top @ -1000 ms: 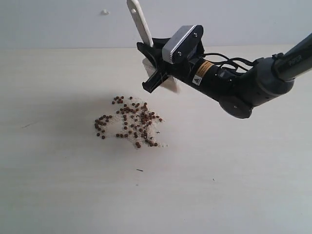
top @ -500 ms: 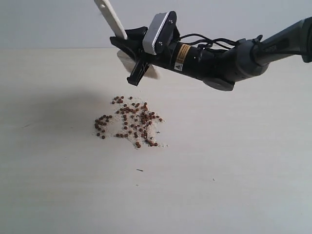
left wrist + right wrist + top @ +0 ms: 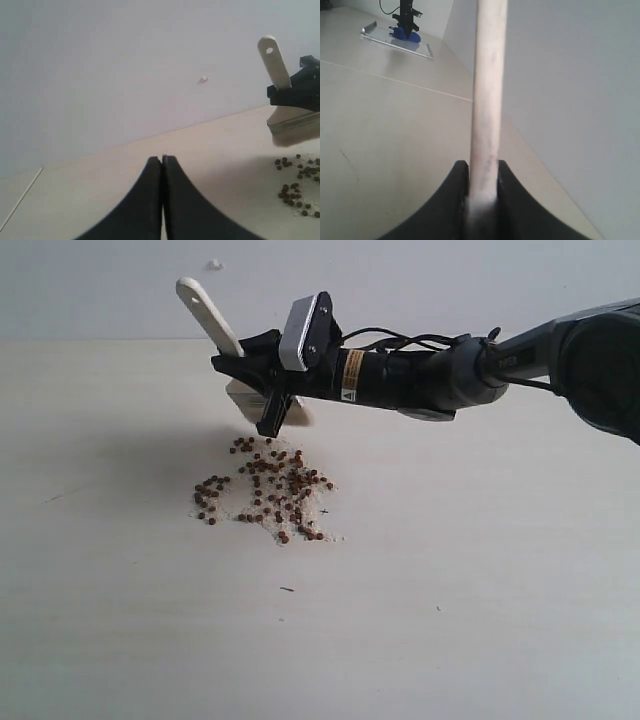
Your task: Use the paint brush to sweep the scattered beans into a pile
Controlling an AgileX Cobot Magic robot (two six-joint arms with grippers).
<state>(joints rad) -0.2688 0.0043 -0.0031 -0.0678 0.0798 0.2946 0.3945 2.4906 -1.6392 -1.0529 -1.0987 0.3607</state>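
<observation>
The beans (image 3: 265, 488) lie in a loose reddish-brown patch with pale crumbs on the light table (image 3: 480, 590); their edge shows as beans (image 3: 295, 187) in the left wrist view. My right gripper (image 3: 252, 380) is shut on the paint brush (image 3: 210, 312), held just above and behind the patch. The pale handle (image 3: 487, 90) rises between its jaws, and the bristles (image 3: 292, 412) point down toward the beans without clearly touching the table. In the left wrist view the brush (image 3: 274, 62) hangs off to one side. My left gripper (image 3: 162, 160) is shut on nothing, high over the table.
A small dark speck (image 3: 287, 589) lies in front of the patch. A thin dark mark (image 3: 55, 497) sits at the left. A blue and black stand (image 3: 406, 22) on a flat plate shows far off in the right wrist view.
The right arm has swung left and lowered with the brush, bringing the bristles from up right of the patch to just behind its far edge. The beans have not moved.
</observation>
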